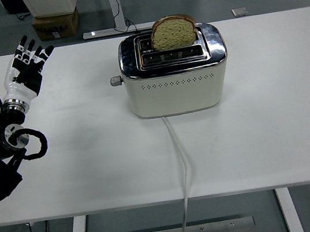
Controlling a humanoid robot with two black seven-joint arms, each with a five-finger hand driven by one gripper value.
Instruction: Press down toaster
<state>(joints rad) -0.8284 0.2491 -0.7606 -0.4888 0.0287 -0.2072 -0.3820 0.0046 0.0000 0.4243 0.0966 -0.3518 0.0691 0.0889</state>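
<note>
A cream toaster (pixel 177 86) with a chrome top stands at the middle of the white table (pixel 80 162). A slice of bread (pixel 173 31) sticks up out of its far slot. The toaster's small grey lever (pixel 116 81) juts out of its left end, in the raised position. My left hand (pixel 29 60) is raised over the table's far left part, fingers spread and empty, well to the left of the lever. The right arm is out of view.
The toaster's white cord (pixel 181 164) runs from its front down over the table's near edge. A cardboard box (pixel 55 24) stands on the floor beyond the table's far left.
</note>
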